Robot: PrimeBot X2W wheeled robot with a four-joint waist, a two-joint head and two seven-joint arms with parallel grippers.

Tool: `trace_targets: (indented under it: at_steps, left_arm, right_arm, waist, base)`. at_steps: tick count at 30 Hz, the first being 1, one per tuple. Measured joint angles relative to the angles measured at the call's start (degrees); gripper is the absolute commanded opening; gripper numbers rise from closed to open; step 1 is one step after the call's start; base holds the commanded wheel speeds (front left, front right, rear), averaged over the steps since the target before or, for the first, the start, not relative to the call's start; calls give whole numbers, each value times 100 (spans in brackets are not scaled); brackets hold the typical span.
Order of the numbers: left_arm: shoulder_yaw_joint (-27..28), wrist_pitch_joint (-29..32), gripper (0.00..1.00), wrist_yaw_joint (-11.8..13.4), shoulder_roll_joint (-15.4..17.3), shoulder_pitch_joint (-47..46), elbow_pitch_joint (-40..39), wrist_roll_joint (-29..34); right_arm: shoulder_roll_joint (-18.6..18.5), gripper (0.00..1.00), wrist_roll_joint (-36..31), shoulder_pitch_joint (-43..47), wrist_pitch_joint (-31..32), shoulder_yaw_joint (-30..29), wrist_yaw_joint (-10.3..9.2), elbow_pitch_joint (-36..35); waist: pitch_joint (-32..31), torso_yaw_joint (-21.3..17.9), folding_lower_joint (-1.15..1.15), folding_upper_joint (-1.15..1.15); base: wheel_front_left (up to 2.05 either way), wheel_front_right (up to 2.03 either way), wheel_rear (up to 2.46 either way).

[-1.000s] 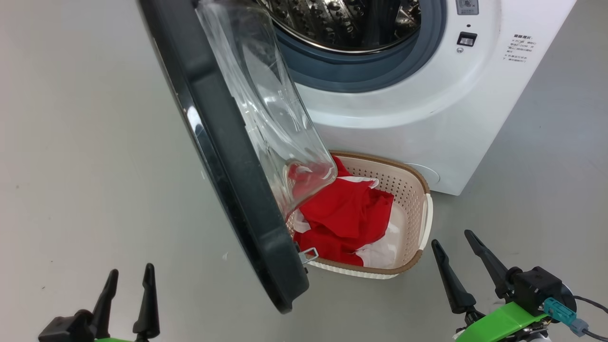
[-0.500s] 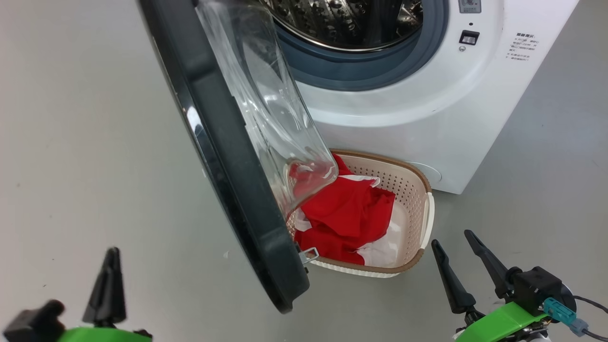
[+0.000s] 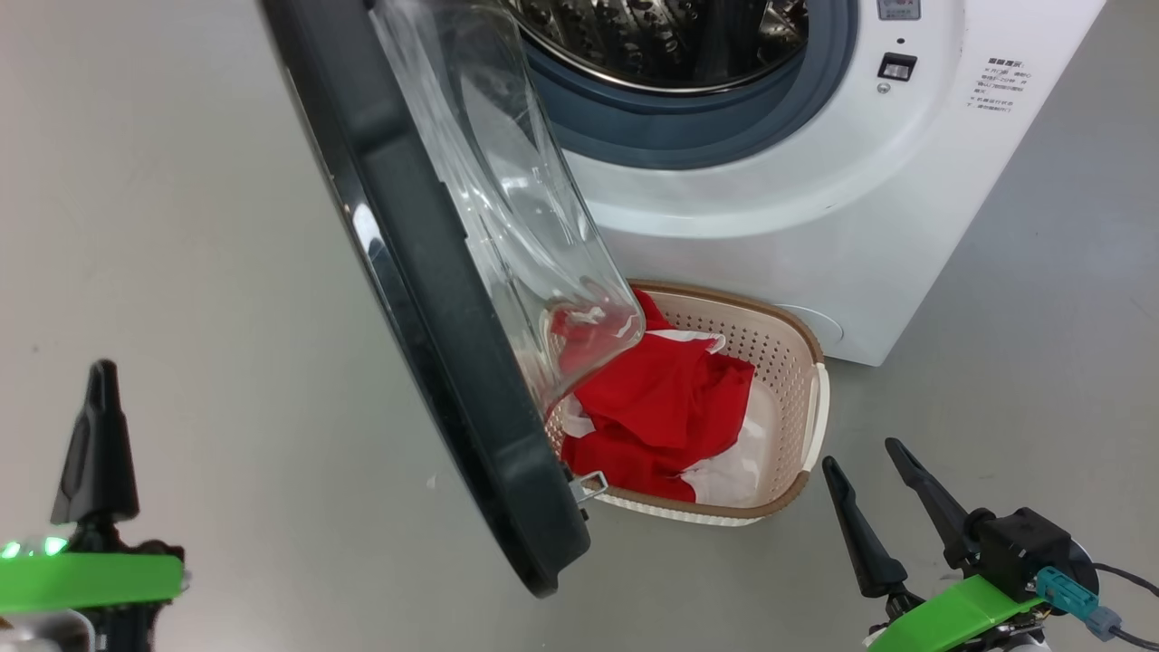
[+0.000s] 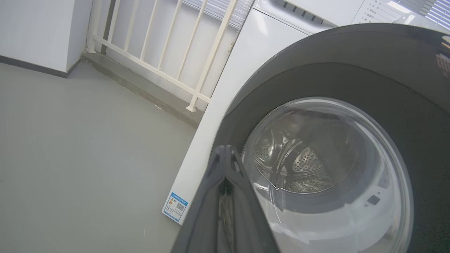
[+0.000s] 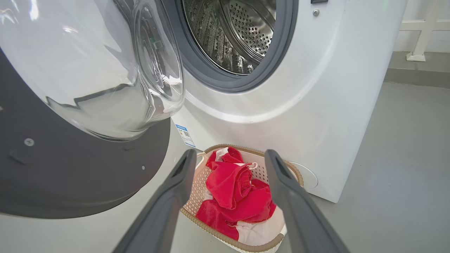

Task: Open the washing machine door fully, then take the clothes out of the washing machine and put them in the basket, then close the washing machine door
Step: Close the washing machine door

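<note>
Red soft clothes [image 3: 661, 407] w/ white bands sit in the cream perforated plastic basket [image 3: 765, 342] at 4 o'clock, just beside the white front-loader washing machine [image 3: 815, 199]. Its steel drum [image 3: 670, 36] at 12 looks empty, so steps 1 & 2 seem done; only closing the round black-rimmed glass door [image 3: 462, 380], wide open, is left. Left gripper [image 3: 100, 380] at 8: fingers [image 3: 95, 453] together, nothing held. Right gripper [image 3: 860, 455], far 4: fingers apart.

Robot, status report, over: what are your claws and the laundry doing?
Left gripper shut, empty; right gripper open, empty. Red-and-white clothes in cream perforated plastic basket. Black-rimmed round glass door open, basket close beside it.
</note>
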Motion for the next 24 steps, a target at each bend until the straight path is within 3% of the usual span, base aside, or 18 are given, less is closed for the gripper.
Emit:
trace_targets:
  at_steps: [7, 13, 24]
  left_arm:
    - [-839, 115, 0, 0, 1080, -182, -494, -2208]
    - [-1113, 487, 0, 0, 1861, -421, -1026, -3482]
    - [-923, 1911, 0, 0, 2390, -519, -1688, -4819]
  right_arm:
    - [0, 100, 0, -53, 0, 1, 0, 1]
    - [5, 100, -9, -116, 0, 2, 0, 1]
    - [26, 100, -24, -122, 0, 3, 0, 0]
  waist:
    - [30, -26, 0, 0]
    - [83, -50, 0, 0]
    - [140, -113, 0, 0]
  base:
    - [0, 0, 0]
    - [0, 0, 0]
    - [0, 0, 0]
